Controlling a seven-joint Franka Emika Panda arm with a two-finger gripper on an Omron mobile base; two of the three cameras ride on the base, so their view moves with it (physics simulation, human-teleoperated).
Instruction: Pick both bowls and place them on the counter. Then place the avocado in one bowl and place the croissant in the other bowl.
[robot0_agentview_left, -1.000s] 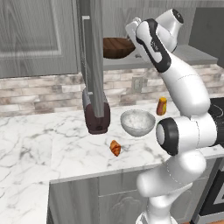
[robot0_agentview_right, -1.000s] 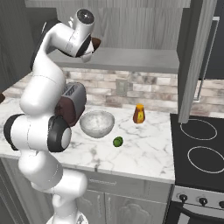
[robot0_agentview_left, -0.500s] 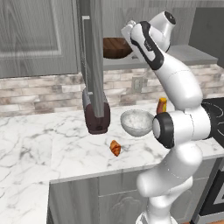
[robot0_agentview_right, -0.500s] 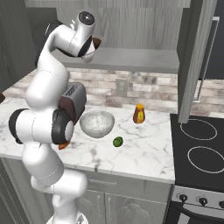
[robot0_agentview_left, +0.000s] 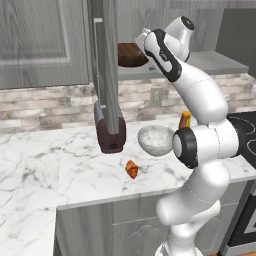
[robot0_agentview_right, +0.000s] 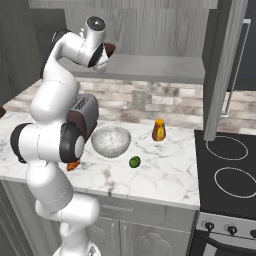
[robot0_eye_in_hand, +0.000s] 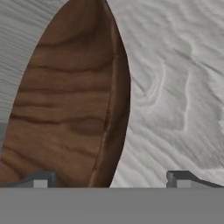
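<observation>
Left base view: arm reaches up to the grey shelf (robot0_agentview_left: 220, 62) under the cabinets; wooden bowl (robot0_agentview_left: 131, 54) sits on that shelf, hand right beside it. On the tabletop (robot0_agentview_left: 55, 167): marbled bowl (robot0_agentview_left: 156, 139) upright, near the dark toaster (robot0_agentview_left: 110, 131); croissant (robot0_agentview_left: 132, 169) in front of the two, apart from both. Orange bottle (robot0_agentview_left: 185, 120) just behind the marbled bowl, partly hidden by the arm.

Right base view: hand is up at the shelf (robot0_agentview_right: 160, 67), a sliver of the wooden bowl (robot0_agentview_right: 109, 48) visible past it. Marbled bowl (robot0_agentview_right: 111, 141) on the tabletop (robot0_agentview_right: 165, 170); avocado (robot0_agentview_right: 134, 161) just to its front right, not touching. Orange bottle (robot0_agentview_right: 159, 130) further back. Croissant (robot0_agentview_right: 73, 165) mostly hidden behind the arm's elbow.

Hand view: wooden bowl (robot0_eye_in_hand: 70, 100) close in, seen rolled on edge, rim running between the fingertips (robot0_eye_in_hand: 39, 178). Jaws released, spread wide, gripper (robot0_eye_in_hand: 109, 179) straddling the rim; can't tell if either tip touches the wood. Grey woodgrain panel (robot0_eye_in_hand: 175, 87) behind.
</observation>
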